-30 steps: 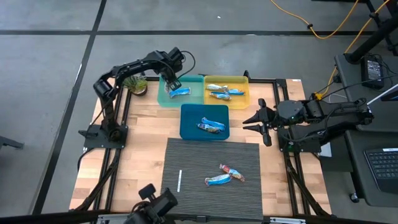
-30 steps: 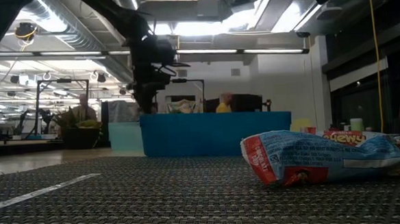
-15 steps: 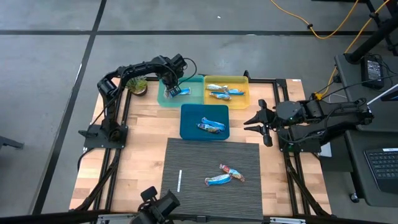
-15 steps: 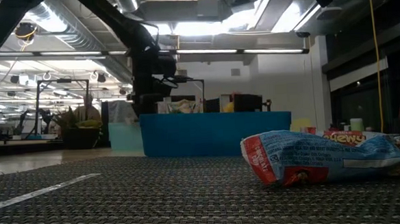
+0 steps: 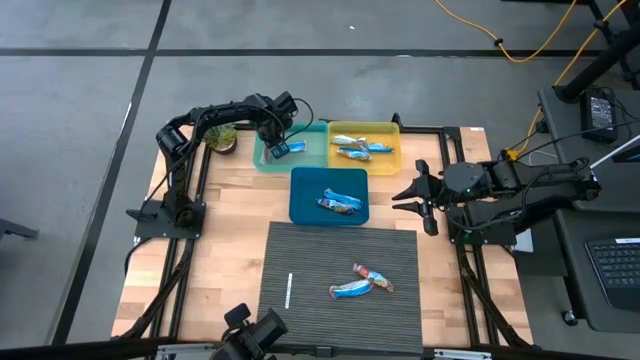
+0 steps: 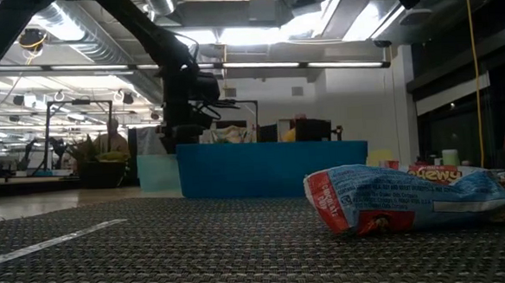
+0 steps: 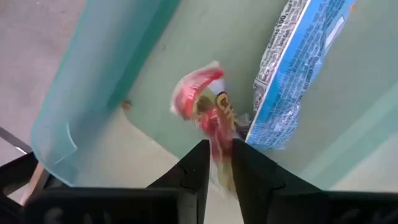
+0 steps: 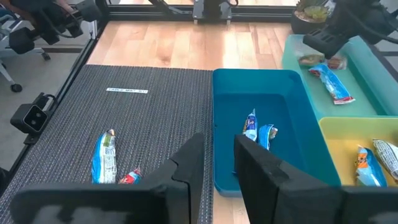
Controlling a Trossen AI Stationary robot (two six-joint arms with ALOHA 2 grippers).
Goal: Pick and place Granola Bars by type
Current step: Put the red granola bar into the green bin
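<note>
opening left gripper (image 7: 217, 155) jaws over teal bin (image 5: 262, 160); better release red bar (image 7: 208, 115) fully, then lift straight.

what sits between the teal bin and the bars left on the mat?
The blue bin, holding bars, lies between the teal bin and the two bars on the mat, then bare mat; clear in the high view.

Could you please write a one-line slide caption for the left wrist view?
Left gripper fingers astride a red-wrapped granola bar in the teal bin, beside a blue-wrapped bar.
</note>
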